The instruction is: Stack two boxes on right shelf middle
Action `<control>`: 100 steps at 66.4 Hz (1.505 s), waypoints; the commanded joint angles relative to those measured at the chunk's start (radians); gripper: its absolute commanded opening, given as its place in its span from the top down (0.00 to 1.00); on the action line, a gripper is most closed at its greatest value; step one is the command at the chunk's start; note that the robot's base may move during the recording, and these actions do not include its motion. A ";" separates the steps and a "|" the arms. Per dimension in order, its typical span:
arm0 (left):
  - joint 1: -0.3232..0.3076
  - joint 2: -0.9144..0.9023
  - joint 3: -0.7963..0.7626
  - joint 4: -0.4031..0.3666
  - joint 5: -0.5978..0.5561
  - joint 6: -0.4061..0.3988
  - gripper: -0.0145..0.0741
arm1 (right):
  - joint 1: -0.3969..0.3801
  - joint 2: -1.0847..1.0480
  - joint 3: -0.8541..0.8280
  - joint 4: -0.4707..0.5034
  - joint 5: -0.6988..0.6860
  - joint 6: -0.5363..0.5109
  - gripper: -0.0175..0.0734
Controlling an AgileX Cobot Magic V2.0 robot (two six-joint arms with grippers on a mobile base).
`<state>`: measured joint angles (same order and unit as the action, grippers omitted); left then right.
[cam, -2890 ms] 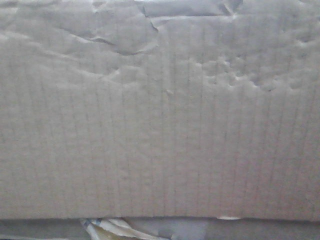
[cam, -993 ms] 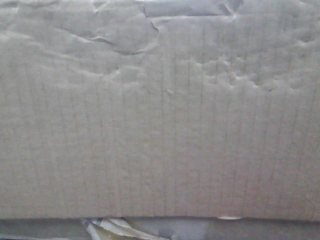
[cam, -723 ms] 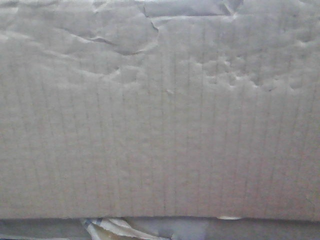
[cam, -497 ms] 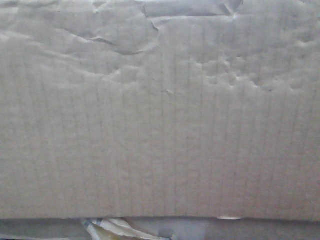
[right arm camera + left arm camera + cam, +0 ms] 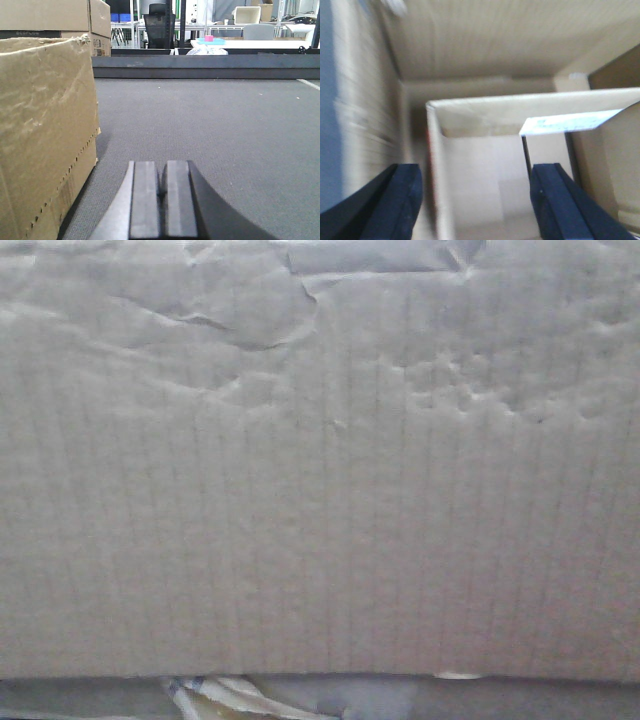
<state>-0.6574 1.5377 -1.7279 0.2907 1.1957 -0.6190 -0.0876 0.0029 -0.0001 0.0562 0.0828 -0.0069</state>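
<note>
Front-facing view shows you the box [image 5: 320, 490] filling the frame just as it did seconds ago, so the lift likely hasn't begun: your left gripper [image 5: 477, 196] gapes astride a box wall [image 5: 435, 170], and your right gripper [image 5: 163, 195] sits closed above the table [image 5: 225, 125], beside a second box [image 5: 45, 125].

Left pincer [image 5: 477, 200] spread wide apart; right pincer [image 5: 162, 192] flush together, nothing between.

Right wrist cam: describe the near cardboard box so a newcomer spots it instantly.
On the dark grey surface filling the right wrist view, look left of the shut right end effector. The near cardboard box is creased, with a ragged top edge and perforated corner; the box behind it is smooth and clean-edged.
</note>
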 commanded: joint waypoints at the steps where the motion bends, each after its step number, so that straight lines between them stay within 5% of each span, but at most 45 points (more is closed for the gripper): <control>1: 0.019 -0.032 -0.041 0.081 0.025 0.015 0.42 | 0.004 -0.003 0.000 -0.008 -0.024 -0.002 0.99; 16: 0.111 -0.069 0.062 -0.022 0.025 0.067 0.42 | 0.004 -0.003 0.000 -0.008 -0.024 -0.002 0.99; 46: 0.144 -0.072 0.361 -0.117 0.025 0.067 0.42 | 0.004 -0.003 0.000 -0.008 -0.024 -0.002 0.99; 86: 0.154 -0.072 0.371 -0.169 0.025 0.067 0.42 | 0.004 -0.003 0.000 -0.008 -0.024 -0.002 0.99; 100: 0.154 -0.072 0.371 -0.167 0.025 0.067 0.42 | 0.007 -0.003 -0.055 0.001 -0.131 -0.002 0.99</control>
<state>-0.5066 1.4737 -1.3560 0.1257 1.2231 -0.5501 -0.0854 0.0029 -0.0071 0.0562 0.0089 -0.0069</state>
